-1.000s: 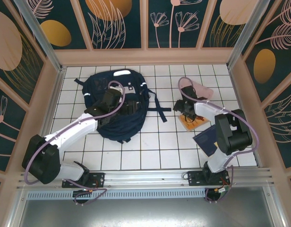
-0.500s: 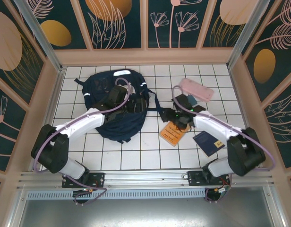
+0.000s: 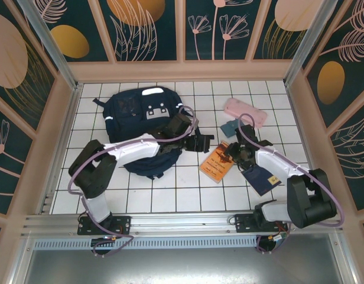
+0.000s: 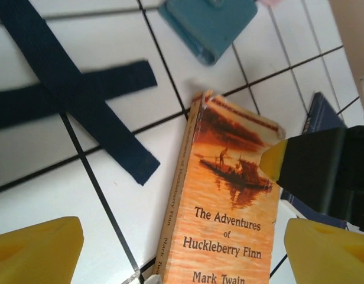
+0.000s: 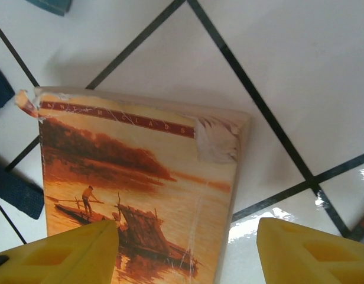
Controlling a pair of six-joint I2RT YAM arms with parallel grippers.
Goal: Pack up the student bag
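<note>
Both near paperback (image 3: 214,167): left hand (image 3: 205,143), right hand (image 3: 232,155).

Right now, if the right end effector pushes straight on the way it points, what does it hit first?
Likely the book: its cover lies directly ahead between the open fingers of the right end effector, though depth is hard to judge.

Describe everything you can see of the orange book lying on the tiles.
The book is a worn paperback with an orange cover showing a raft on a river, titled The Adventures of Huckleberry Finn, by Mark Twain. Its top corners are torn. It lies closed, flat and face up on the white tiles, slanted to their lines. The right pincer stands open over its right edge near the top; contact cannot be told.
</note>
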